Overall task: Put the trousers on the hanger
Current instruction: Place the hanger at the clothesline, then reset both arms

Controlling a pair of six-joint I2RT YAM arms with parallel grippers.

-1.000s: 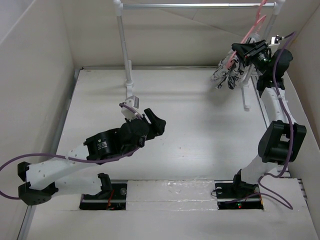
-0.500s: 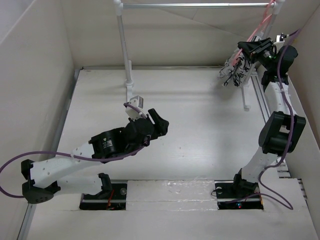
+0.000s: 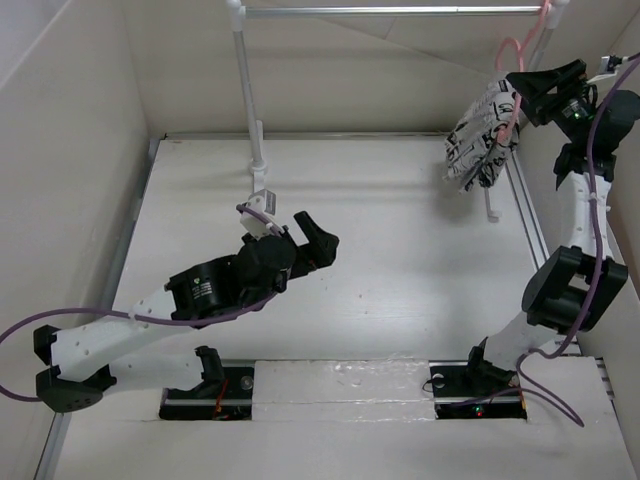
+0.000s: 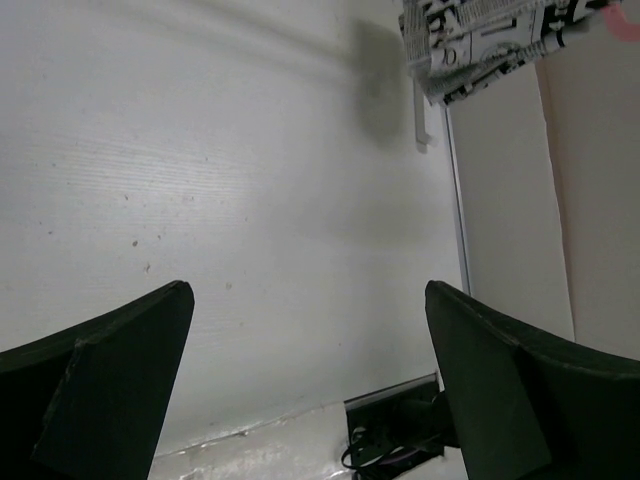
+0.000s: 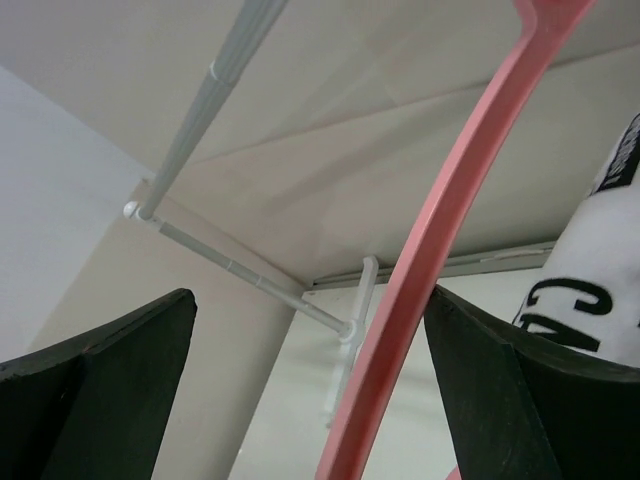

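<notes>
The trousers, white with black newsprint, hang draped over the pink hanger at the far right. The hanger's hook reaches up to the rack's silver bar. My right gripper is open just right of the hanger. In the right wrist view the pink hanger rod runs between the spread jaws of the right gripper, close to the right finger, and a fold of the trousers shows at the right edge. My left gripper hovers open over mid-table, holding nothing. The left wrist view shows the left gripper and the trousers far ahead.
The rack's white posts stand at the back of the table, the right post's foot below the trousers. Beige walls close in on the left, back and right. Both arm bases sit at the near edge.
My right gripper has opened and risen up and to the right; the trousers and hanger have swung upright under the bar. My left gripper has opened wider, staying roughly in place.
</notes>
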